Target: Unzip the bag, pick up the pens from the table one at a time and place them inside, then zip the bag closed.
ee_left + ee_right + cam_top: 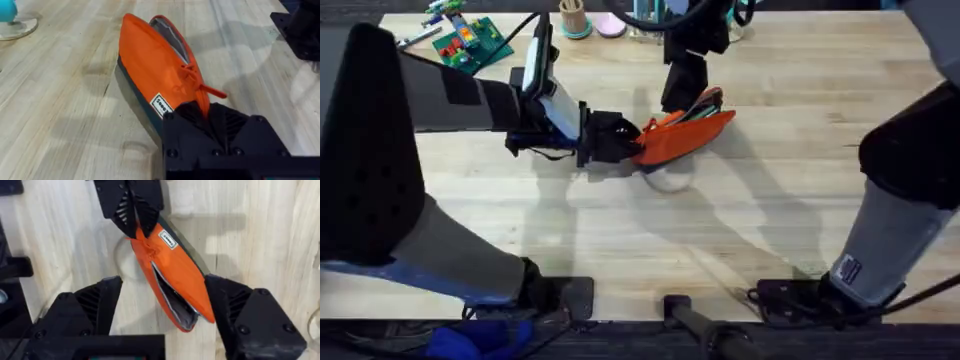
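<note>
The orange bag (685,132) lies slanted on the table (790,180), its dark base showing along the lower side (135,95). Its zipper stands open over the far half and shows grey lining (172,300). My left gripper (625,140) is shut on the bag's near end, beside the orange pull (212,92); its pinched fingers (134,217) meet on the fabric. My right gripper (165,287) hovers over the bag's open end (705,100), open, one finger on each side and touching nothing. The pens are hidden.
A green board with small coloured parts (470,42) sits at the far left. A wooden cup (573,17) and a pink thing (610,23) stand along the far edge. A teal object on a round base (10,15) stands off to the side.
</note>
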You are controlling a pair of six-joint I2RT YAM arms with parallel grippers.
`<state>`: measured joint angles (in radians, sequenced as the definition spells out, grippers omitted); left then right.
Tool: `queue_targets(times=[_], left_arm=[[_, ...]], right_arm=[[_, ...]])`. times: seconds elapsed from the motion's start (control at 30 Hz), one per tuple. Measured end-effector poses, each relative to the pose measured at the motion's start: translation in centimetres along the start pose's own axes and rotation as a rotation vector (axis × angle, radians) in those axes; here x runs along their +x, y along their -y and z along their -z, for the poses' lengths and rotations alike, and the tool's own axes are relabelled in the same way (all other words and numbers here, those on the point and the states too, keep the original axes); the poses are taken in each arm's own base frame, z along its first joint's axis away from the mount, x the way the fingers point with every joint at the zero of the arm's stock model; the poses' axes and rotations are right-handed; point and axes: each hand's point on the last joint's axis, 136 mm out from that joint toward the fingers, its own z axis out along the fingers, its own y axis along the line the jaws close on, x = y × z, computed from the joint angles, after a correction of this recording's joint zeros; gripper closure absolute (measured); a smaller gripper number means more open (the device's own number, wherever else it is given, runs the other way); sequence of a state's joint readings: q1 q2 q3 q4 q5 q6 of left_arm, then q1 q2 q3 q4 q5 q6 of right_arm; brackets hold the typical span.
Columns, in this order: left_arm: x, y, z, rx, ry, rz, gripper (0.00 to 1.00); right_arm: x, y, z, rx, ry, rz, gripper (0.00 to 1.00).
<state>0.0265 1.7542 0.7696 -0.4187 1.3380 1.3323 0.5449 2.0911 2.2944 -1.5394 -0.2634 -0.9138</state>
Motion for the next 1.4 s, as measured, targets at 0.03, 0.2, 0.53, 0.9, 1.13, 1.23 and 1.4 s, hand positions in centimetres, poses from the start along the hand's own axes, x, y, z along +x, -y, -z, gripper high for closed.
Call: queue_targets(times=[0.03, 0.2, 0.53, 0.9, 1.13, 1.23, 1.4], left_arm=[[0.0, 0.0, 0.0, 0.000, 0.000, 0.000, 0.959], [0.0, 0.0, 0.0, 0.000, 0.000, 0.000, 0.959], [0.0, 0.0, 0.0, 0.000, 0.000, 0.000, 0.959], [0.0, 0.0, 0.0, 0.000, 0.000, 0.000, 0.961], [0.0, 0.0, 0.0, 0.000, 0.000, 0.000, 0.959], [0.0, 0.0, 0.0, 0.000, 0.000, 0.000, 0.961], [0.0, 0.0, 0.0, 0.000, 0.000, 0.000, 0.960]], right_arm=[[-0.2, -0.2, -0.1, -0.005, 0.002, 0.007, 0.005], [0.2, -1.3, -1.7, -0.063, -0.025, 0.014, 0.005], [0.2, -1.8, -3.1, -0.105, -0.015, 0.011, 0.005], [0.2, -2.5, -4.2, -0.143, -0.015, 0.009, 0.006], [0.2, -2.5, -5.0, -0.161, -0.025, 0.007, 0.006], [0.5, -2.4, -6.4, -0.188, -0.046, -0.002, 0.006], [0.9, -2.3, -8.1, -0.223, -0.074, -0.014, 0.017]])
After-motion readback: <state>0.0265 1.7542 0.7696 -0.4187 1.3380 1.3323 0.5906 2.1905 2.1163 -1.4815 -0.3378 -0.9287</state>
